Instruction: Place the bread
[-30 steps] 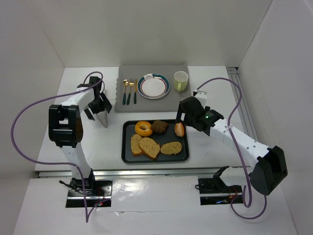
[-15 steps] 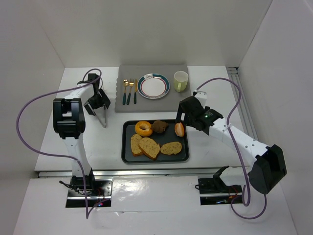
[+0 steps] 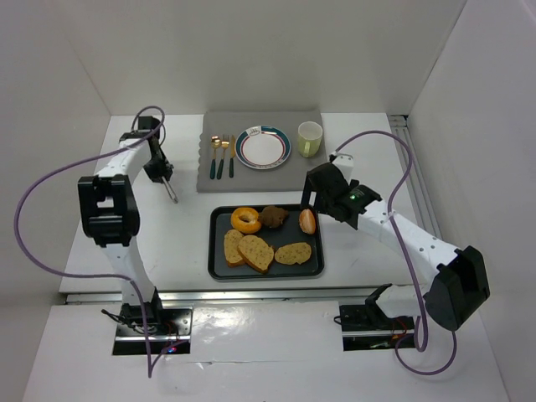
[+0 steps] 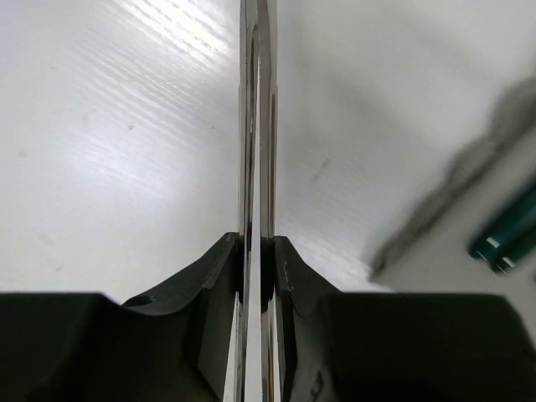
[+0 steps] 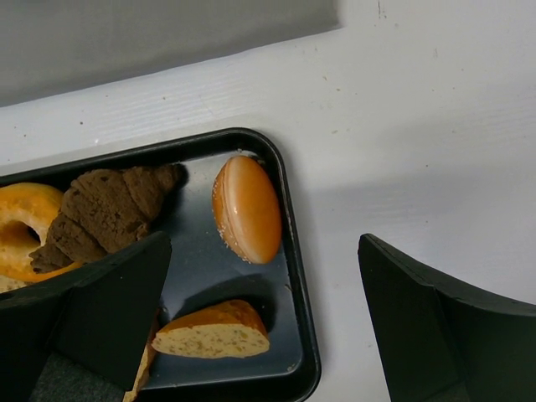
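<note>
Several breads lie on a dark tray point(image 3: 316, 261): a ring bagel point(image 3: 245, 219), a brown croissant point(image 3: 272, 216), an orange bun point(image 3: 307, 221) and three slices point(image 3: 255, 251). My right gripper point(image 3: 311, 201) hovers open over the tray's right end. In the right wrist view the bun point(image 5: 247, 208) and one slice point(image 5: 213, 331) lie between its spread fingers point(image 5: 109, 310). My left gripper point(image 3: 157, 167) is shut on metal tongs point(image 3: 170, 191) on the table left of the mat. In the left wrist view the tongs point(image 4: 257, 126) are pinched flat between the jaws.
A grey mat point(image 3: 209, 180) at the back holds a rimmed plate point(image 3: 263, 146), a pale green cup point(image 3: 310, 138) and gold cutlery with dark handles point(image 3: 222, 157). White walls enclose the table on three sides. Purple cables loop from both arms.
My left gripper has closed on the tongs, squeezing their arms together, and its wrist has drawn back toward the far left. The right arm has barely moved.
</note>
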Action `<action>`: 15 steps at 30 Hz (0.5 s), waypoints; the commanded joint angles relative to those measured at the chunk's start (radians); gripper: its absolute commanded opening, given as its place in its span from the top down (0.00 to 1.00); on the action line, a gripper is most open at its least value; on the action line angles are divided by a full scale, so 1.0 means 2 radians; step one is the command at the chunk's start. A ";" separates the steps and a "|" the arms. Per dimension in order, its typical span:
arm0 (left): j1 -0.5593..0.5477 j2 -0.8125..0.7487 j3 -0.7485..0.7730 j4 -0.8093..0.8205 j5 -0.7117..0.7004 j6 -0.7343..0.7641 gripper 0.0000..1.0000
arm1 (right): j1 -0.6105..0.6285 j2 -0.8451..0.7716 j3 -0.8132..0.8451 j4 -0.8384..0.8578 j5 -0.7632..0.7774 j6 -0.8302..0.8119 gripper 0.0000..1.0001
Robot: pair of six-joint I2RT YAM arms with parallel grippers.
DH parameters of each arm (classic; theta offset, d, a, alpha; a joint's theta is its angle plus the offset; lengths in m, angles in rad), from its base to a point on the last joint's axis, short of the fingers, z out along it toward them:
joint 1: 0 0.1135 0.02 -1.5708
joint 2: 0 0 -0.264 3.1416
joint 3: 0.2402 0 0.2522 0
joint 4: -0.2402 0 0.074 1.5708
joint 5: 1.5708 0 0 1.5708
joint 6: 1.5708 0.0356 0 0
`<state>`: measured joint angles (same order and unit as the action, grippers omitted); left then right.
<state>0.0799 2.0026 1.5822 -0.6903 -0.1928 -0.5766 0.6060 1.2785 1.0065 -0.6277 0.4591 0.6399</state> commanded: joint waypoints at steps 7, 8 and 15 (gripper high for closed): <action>-0.096 -0.231 -0.062 -0.011 0.076 0.078 0.76 | -0.008 -0.009 0.026 0.017 0.019 -0.006 0.00; -0.113 -0.246 -0.074 -0.015 0.076 0.078 0.76 | -0.008 -0.009 0.026 0.017 0.019 -0.006 0.00; -0.285 -0.352 -0.142 -0.045 0.062 0.045 0.72 | -0.012 -0.032 0.057 -0.017 0.046 -0.012 0.00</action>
<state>-0.4133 1.3548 1.3060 -0.7326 -0.0845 -0.4732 0.5953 1.2701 1.0454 -0.6464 0.4900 0.6327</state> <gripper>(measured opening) 0.316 0.999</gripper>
